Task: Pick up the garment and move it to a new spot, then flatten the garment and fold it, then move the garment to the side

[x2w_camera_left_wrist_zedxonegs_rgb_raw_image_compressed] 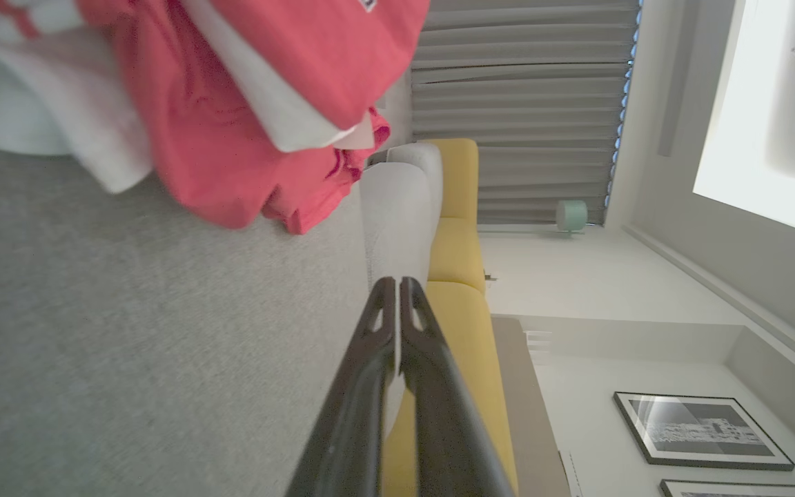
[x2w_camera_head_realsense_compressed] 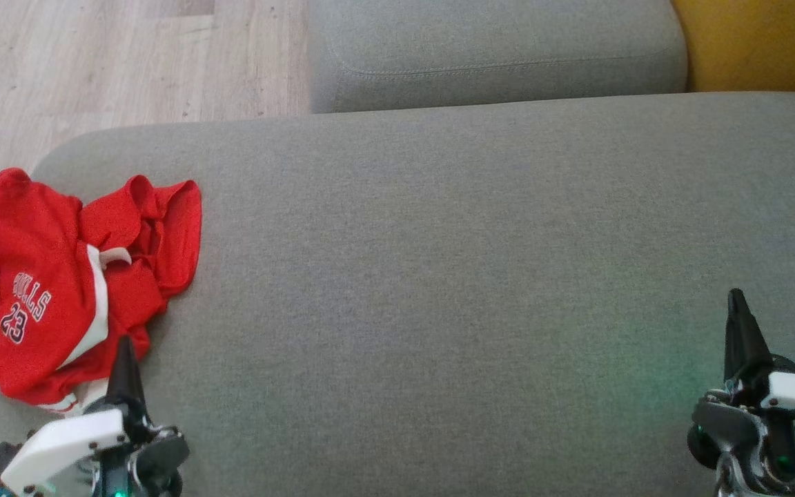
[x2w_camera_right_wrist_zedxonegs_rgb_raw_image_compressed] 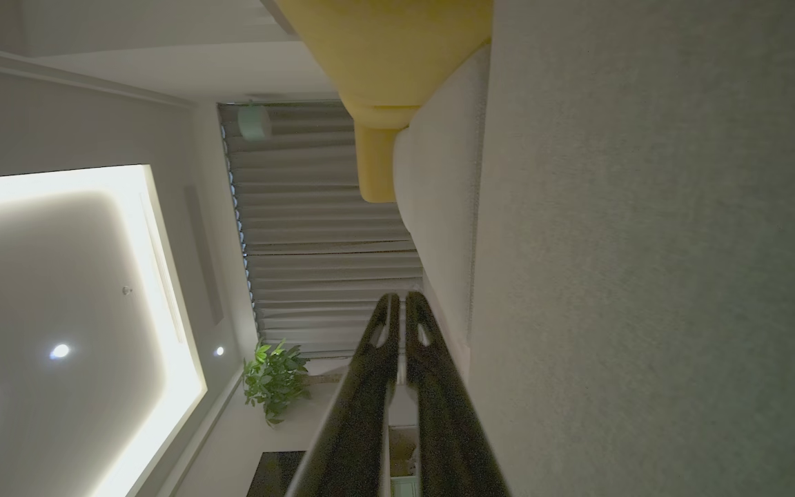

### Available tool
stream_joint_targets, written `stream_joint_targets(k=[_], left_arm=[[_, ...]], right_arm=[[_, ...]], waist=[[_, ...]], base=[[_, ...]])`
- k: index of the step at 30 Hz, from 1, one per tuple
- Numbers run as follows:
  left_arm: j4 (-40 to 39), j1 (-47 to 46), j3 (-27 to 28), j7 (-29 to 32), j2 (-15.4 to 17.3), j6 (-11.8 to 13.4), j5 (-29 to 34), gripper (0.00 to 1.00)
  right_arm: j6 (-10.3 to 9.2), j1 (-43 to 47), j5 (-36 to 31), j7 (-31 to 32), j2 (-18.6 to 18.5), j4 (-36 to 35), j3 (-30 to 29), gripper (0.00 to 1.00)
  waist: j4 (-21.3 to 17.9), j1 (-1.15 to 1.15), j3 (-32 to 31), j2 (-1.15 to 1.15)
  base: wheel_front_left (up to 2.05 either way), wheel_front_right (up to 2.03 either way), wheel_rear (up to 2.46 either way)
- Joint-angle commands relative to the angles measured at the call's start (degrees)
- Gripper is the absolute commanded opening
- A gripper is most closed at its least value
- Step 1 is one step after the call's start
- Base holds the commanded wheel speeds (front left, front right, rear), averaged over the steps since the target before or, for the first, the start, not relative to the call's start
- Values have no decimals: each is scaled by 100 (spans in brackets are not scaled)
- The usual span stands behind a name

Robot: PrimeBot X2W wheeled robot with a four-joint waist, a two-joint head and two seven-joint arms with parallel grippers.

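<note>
The left gripper (x2w_camera_head_realsense_compressed: 125,345) has its two dark fingers pressed together with nothing between them. The crumpled red garment (x2w_camera_head_realsense_compressed: 38,276) (a jersey with white trim and the number 23) lies just ahead and to the left of its tips, on the grey cushion (x2w_camera_head_realsense_compressed: 439,276). The right gripper (x2w_camera_head_realsense_compressed: 737,304) is likewise closed and empty, well apart from the garment.

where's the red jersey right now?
Head view, far left: the red jersey lies crumpled at the left end of the grey cushion, just ahead of the shut left claw.
</note>
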Motion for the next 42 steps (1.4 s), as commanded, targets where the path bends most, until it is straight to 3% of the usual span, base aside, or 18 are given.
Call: stream_joint_targets(k=[1, 17, 27, 42], left_arm=[[-1, -1, 0, 0, 0, 0, 0, 100], [-3, -39, -314, -240, 37, 2, 195, 100], [-244, -55, -265, -414, 7, -2, 1093, 100], [-471, -88, -638, -652, 69, -6, 2586, 100]], right_arm=[[0, -1, 0, 0, 0, -1, 0, 100], [0, 115, -178, -199, -34, -83, 157, 100], [-1, 157, -930, -407, -154, -261, 283, 100], [-1, 231, -2465, -542, -227, -664, 462, 100]], waist=[[0, 0, 0, 0], [9, 0, -21, 0], [16, 0, -51, 0], [31, 0, -70, 0]], base=[[0, 0, 0], [0, 0, 0], [0, 0, 0], [0, 0, 0]])
